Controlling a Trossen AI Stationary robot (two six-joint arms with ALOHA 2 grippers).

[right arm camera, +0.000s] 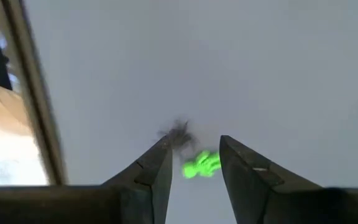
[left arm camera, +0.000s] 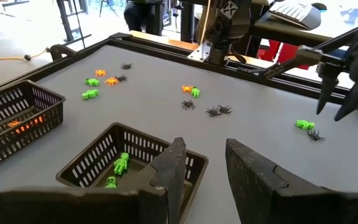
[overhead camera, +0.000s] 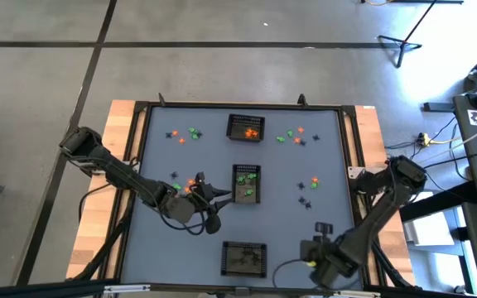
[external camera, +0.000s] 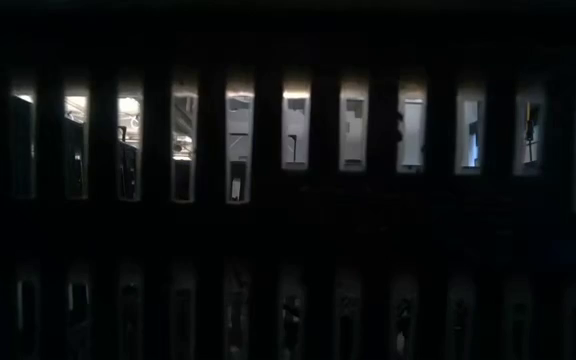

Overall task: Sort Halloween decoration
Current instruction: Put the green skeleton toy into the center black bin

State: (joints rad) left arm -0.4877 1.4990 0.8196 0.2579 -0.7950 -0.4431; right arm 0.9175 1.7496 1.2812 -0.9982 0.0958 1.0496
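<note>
Green is the colour of the trinket (right arm camera: 201,165) that is being lined up between the spread fingers of the right end effector (right arm camera: 194,163), with a black spider trinket (right arm camera: 178,132) lying just beyond it near the tabletop's (overhead camera: 222,161) edge rail. No contact between fingers and trinket is being shown, so the step in hand is being judged as a pick that has not yet closed. In the high view the right end effector (overhead camera: 322,228) is being held over the near right part of the tabletop. The left end effector (left arm camera: 201,163) is being held with its fingers parted and nothing between them, just beside the middle mesh basket (left arm camera: 129,163), where green pieces are already lying. Orange pieces are lying in the far basket (overhead camera: 245,128); the near basket (overhead camera: 244,257) is being read as the one for black pieces. Other trinkets are being left scattered in small clusters (overhead camera: 292,136) about the tabletop. Next, a squeeze on the green piece alone is being called for, without the spider being caught.
</note>
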